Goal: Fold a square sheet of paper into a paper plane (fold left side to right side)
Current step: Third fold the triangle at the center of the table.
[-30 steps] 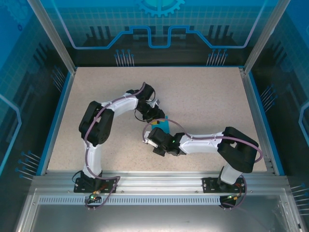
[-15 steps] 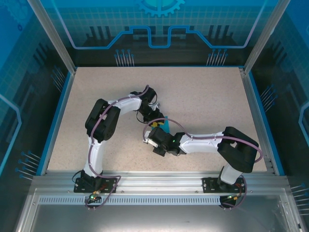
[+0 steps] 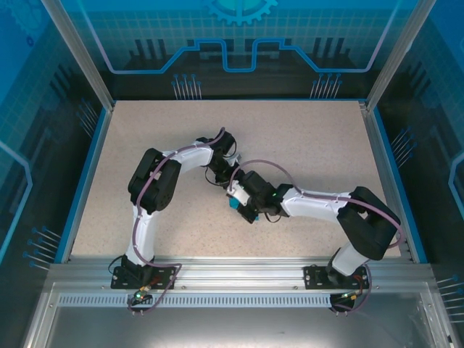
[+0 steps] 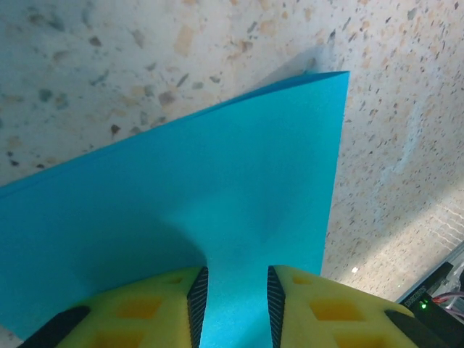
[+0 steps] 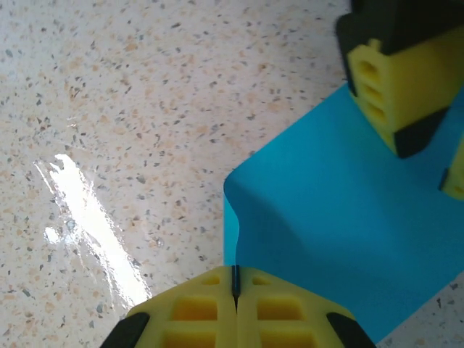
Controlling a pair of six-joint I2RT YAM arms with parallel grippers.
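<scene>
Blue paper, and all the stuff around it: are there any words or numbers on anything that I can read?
There are no words, numbers or labels to read anywhere.
blue paper: plain on the side that shows, no writing.
back wall: a gear picture and line patterns, no letters.
table: speckles, no writing.

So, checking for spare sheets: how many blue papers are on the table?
1: the blue paper lies in the middle of the table, where the left gripper and right gripper meet. Arms cover much of it, so another sheet could be hidden.
</scene>
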